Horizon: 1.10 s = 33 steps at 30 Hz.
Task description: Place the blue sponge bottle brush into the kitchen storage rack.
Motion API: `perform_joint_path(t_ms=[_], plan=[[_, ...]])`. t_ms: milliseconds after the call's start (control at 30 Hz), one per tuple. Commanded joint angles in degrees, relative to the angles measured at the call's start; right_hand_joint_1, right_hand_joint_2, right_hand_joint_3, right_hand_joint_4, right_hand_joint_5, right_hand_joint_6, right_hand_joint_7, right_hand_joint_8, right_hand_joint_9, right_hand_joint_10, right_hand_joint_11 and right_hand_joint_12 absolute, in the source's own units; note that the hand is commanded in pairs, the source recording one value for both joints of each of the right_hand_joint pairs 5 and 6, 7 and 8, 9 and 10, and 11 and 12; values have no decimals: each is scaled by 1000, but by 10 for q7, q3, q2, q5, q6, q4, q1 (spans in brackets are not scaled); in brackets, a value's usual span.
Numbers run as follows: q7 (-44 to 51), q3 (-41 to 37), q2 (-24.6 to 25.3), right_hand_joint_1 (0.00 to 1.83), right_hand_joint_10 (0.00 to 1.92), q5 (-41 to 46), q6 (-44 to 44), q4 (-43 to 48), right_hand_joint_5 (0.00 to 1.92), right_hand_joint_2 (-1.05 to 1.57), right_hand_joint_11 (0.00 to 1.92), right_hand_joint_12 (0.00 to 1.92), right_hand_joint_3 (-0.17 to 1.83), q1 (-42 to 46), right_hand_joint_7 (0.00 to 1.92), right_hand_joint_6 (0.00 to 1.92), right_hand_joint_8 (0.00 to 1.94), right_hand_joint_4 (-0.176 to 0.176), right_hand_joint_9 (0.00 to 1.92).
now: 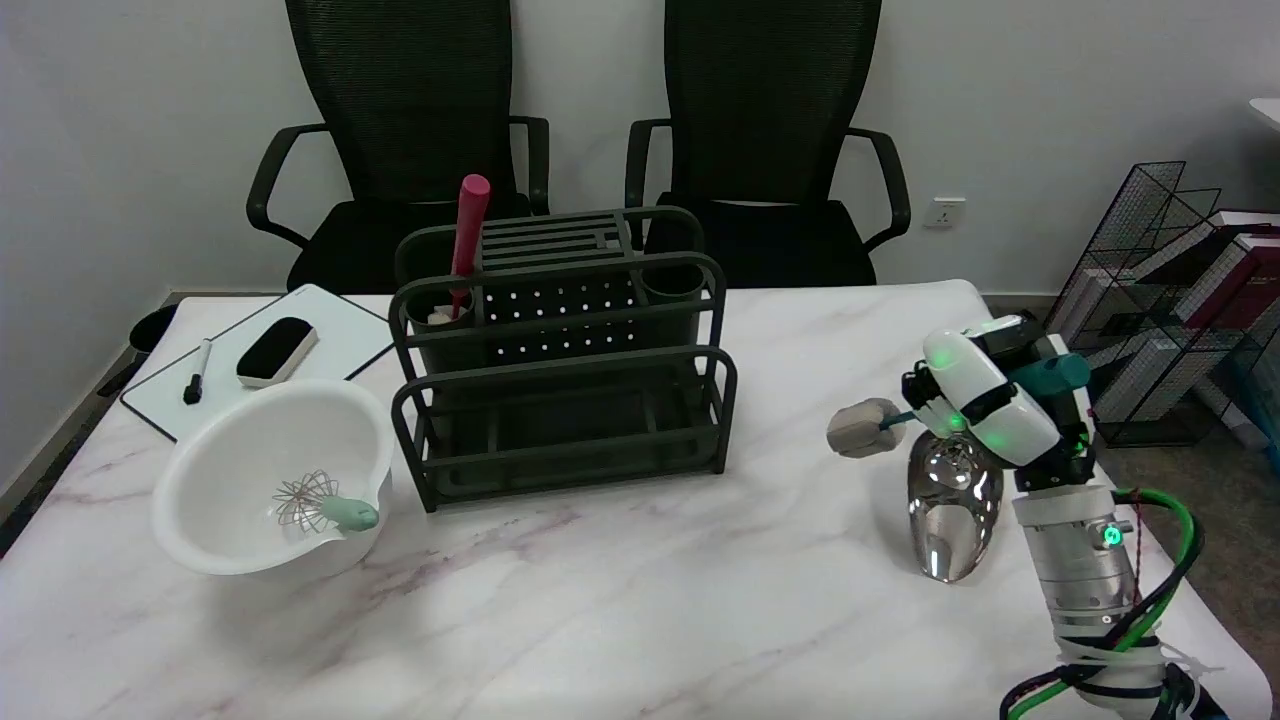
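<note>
Marble-patterned table, white with faint purple veins. Wide bare stretch across the front and middle, between the rack and the right arm; nothing stands in that lane.

Right hand near the table's right edge, raised above the top. Fingers wrapped around the blue sponge bottle brush; the grip itself is mostly hidden behind the white back of the hand, so exactly how the fingers sit on the handle is hard to say. Long axis of the brush runs roughly level, left to right: grey sponge head sticks out to the left, toward the rack, teal handle end shows past the hand on the right. The head looks clear of the tabletop.

Shiny metal scoop lies on the table just below the hand, close to the right edge.

Kitchen storage rack, dark green, stands mid-table toward the far side, well apart from the brush. A red-handled utensil stands upright in its left rear cup.

White bowl at front left, just beside the rack, holding a whisk with a pale green handle. Behind it a small whiteboard with an eraser and a marker, near the left edge.

No readable writing or labels on anything.
</note>
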State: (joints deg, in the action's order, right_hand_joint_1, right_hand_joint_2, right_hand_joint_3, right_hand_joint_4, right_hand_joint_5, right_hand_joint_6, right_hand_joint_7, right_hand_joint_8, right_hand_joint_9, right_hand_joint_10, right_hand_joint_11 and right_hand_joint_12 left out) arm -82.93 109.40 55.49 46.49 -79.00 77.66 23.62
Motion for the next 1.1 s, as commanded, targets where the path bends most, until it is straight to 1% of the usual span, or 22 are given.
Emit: perform_joint_path(t_ms=[33, 100, 133, 267, 333, 500, 567, 600, 800, 933, 1100], plan=[[-66, -119, -26, 968, 1920, -12, 133, -46, 1920, 1571, 1920, 1920, 418, -43, 1920, 1920, 1920, 0, 1920], [-81, -137, -42, 971, 1920, -30, 188, -30, 1920, 1571, 1920, 1920, 408, -68, 1920, 1920, 1920, 0, 1920], [-85, -139, -45, 971, 1920, -34, 196, -26, 1920, 1571, 1920, 1920, 406, -76, 1920, 1920, 1920, 0, 1920], [-102, -157, -67, 975, 1920, -42, 273, 1, 1920, 1571, 1920, 1920, 398, -131, 1920, 1920, 1920, 0, 1920], [-102, -177, -74, 980, 1920, -42, 309, 15, 1920, 1571, 1920, 1920, 386, -144, 1920, 1920, 1920, 0, 1920], [-95, -252, -84, 988, 1920, -70, 469, 82, 1920, 1571, 1920, 1920, 382, -166, 1920, 1920, 1920, 0, 1920], [-94, -264, -87, 995, 1920, -83, 510, 93, 1920, 1571, 1920, 1920, 371, -180, 1920, 1920, 1920, 0, 1920], [-94, -265, -89, 991, 1920, -89, 527, 98, 1920, 1571, 1920, 1920, 364, -192, 1920, 1920, 1920, 0, 1920], [-94, -244, -102, 995, 1920, -91, 550, 104, 1920, 1571, 1920, 1920, 359, -250, 1920, 1920, 1920, 0, 1920], [-99, -235, -106, 989, 1920, -80, 610, 122, 1920, 1571, 1920, 1920, 375, -286, 1920, 1920, 1920, 0, 1920], [-100, -172, -110, 982, 1920, -31, 649, 125, 1920, 1571, 1920, 1920, 432, -360, 1920, 1920, 1920, 0, 1920]])
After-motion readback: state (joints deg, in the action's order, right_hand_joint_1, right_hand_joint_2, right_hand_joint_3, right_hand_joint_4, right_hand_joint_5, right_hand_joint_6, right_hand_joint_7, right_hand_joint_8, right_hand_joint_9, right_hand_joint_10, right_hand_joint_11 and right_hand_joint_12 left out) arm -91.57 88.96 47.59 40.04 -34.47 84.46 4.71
